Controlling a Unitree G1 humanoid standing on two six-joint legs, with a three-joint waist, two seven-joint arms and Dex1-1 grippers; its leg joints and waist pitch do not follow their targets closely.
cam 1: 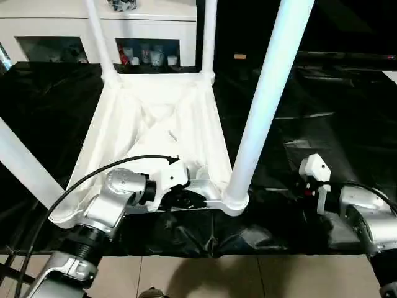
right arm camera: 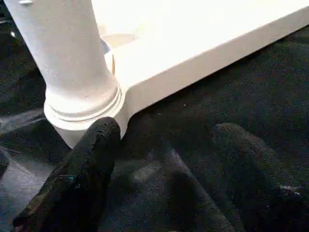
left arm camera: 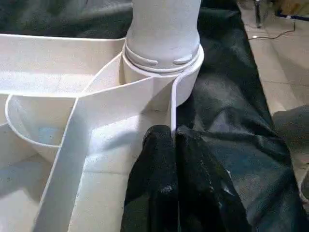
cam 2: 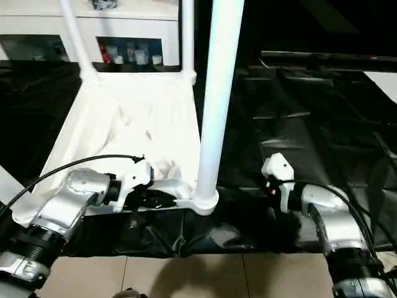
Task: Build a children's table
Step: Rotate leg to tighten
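The children's table lies upside down on a black sheet, and its white rimmed top (cam 1: 118, 124) shows its ribbed underside. Legs stand in its corner sockets: one at the near right (cam 1: 267, 93), two at the far corners (cam 1: 96, 31) (cam 1: 209, 37), and one leaning out at the near left (cam 1: 22, 164). My left gripper (left arm camera: 173, 137) is shut on the thin near rim of the top, just beside the near-right socket (left arm camera: 164, 72). My right gripper (right arm camera: 169, 145) hangs open over the sheet to the right of that socket, its left finger (right arm camera: 91, 159) close to the socket's base, nothing between the fingers.
The black sheet (cam 1: 335, 105) covers the work surface and is wrinkled at the near edge. A white cabinet (cam 1: 149, 25) with glass doors and cups inside stands behind the table. Tiled floor (cam 1: 205, 276) shows below the near edge.
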